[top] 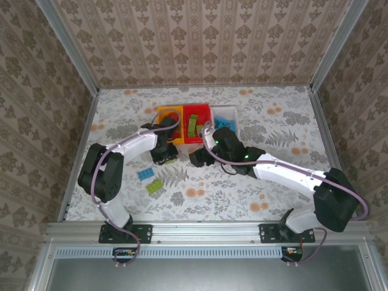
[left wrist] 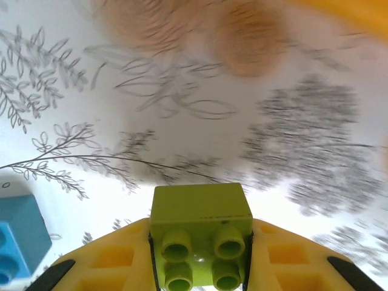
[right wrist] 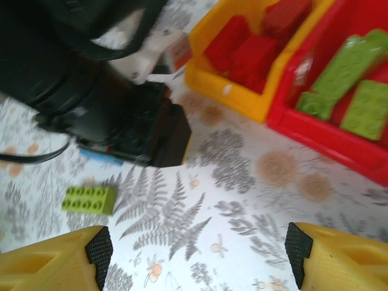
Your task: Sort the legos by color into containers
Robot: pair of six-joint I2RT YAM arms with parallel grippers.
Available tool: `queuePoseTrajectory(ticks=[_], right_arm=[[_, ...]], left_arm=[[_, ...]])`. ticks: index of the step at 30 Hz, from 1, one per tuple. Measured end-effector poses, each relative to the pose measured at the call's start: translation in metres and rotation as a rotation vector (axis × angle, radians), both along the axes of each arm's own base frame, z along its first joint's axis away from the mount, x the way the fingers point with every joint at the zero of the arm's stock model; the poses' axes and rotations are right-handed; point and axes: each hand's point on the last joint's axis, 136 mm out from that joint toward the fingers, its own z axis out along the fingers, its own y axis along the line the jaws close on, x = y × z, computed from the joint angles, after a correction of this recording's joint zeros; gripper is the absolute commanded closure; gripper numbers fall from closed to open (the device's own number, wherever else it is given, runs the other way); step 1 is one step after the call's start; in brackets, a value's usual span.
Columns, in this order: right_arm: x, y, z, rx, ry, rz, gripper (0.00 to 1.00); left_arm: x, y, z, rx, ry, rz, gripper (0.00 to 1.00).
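Pinching lime lego [left wrist: 200,212] tight, left pincer [left wrist: 200,257]; right pincer [right wrist: 198,247] spread wide, empty, near red bin [right wrist: 321,136].

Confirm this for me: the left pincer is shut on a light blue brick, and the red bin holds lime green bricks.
Not quite. The left pincer is shut on a lime green brick, not a light blue one; the left wrist view shows it. The red bin does hold lime green bricks.
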Motion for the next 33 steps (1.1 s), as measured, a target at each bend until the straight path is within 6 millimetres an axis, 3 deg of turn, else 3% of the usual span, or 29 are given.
queuePoseTrajectory(ticks=[4,7,10,13,17,21,28,33], right_arm=[[0.03,-0.044,0.034,0.073,-0.053,-0.185,0.22],[0.046,-0.072,0.046,0.11,-0.062,-0.294,0.22],[0.056,-0.087,0.048,0.136,-0.047,-0.358,0.22],[0.061,-0.091,0.051,0.158,-0.037,-0.382,0.22],[0.063,-0.086,0.054,0.181,-0.029,-0.371,0.22],[0.064,-0.082,0.057,0.203,-0.026,-0.361,0.22],[0.062,-0.08,0.057,0.212,-0.016,-0.346,0.21],[0.06,-0.077,0.057,0.221,-0.007,-0.332,0.21]], left_arm=[[0.036,-0.046,0.068,-0.079,-0.19,-0.114,0.83],[0.059,-0.076,0.111,-0.141,-0.309,-0.179,0.83],[0.087,-0.101,0.129,-0.181,-0.374,-0.221,0.82],[0.114,-0.124,0.119,-0.191,-0.387,-0.259,0.82],[0.14,-0.149,0.079,-0.182,-0.348,-0.303,0.8],[0.153,-0.16,0.046,-0.166,-0.311,-0.323,0.79],[0.174,-0.164,0.051,-0.184,-0.339,-0.312,0.73],[0.175,-0.16,0.05,-0.175,-0.337,-0.309,0.57]])
